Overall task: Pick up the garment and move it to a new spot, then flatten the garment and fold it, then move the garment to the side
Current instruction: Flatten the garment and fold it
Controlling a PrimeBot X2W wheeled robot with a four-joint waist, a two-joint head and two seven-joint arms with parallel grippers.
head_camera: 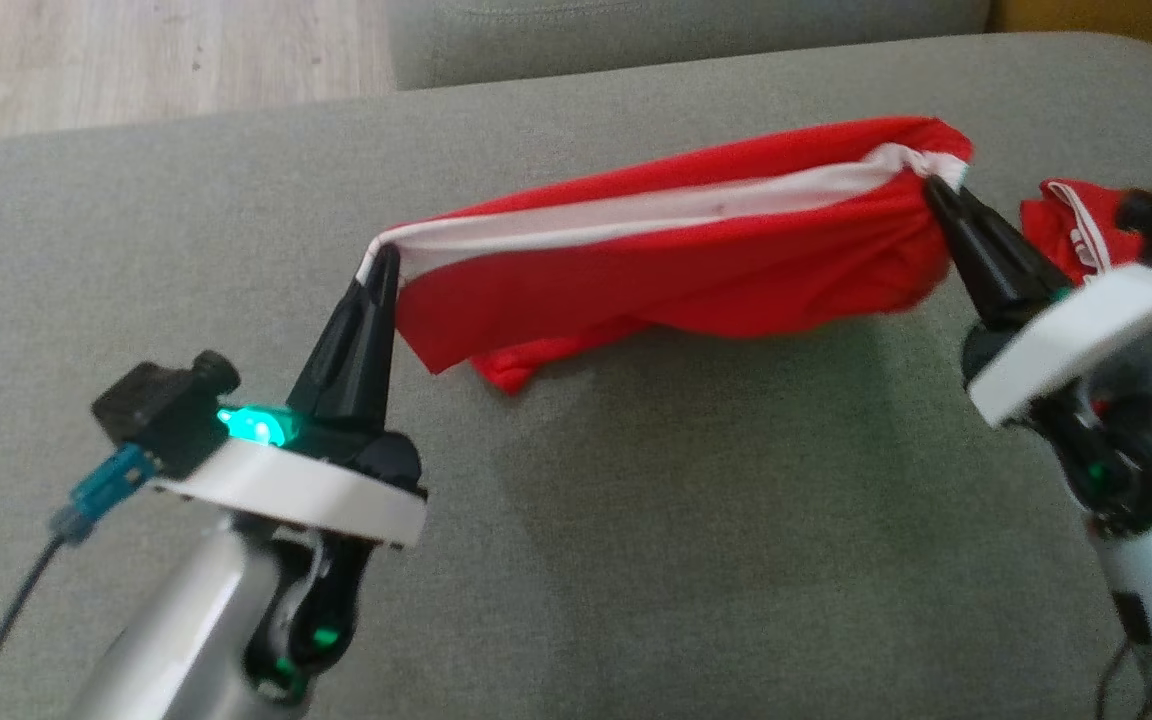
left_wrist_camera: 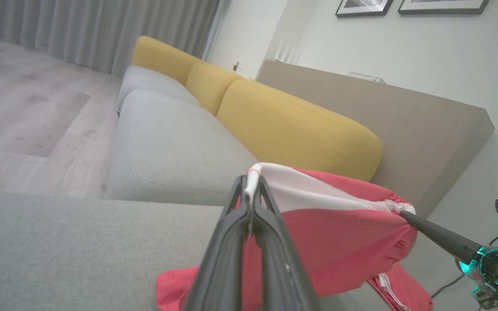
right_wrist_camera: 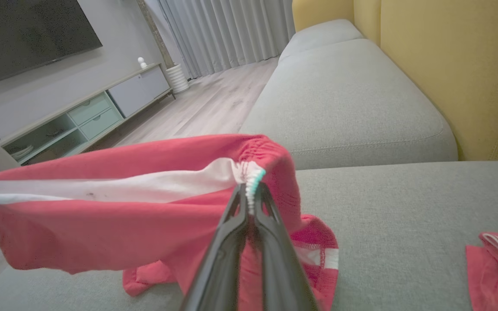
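While both grippers hold it stretched, red garment (head_camera: 676, 260) hangs over grey sofa cushion (head_camera: 636, 520), lower folds resting on it. Left gripper (head_camera: 386, 255) pinches one end of white band (head_camera: 636, 212); right gripper (head_camera: 931, 185) pinches gathered other end. Second red cloth (head_camera: 1066, 230) lies near right gripper.

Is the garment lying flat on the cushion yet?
No, the garment hangs bunched between the left gripper and right gripper, mostly off the cushion.
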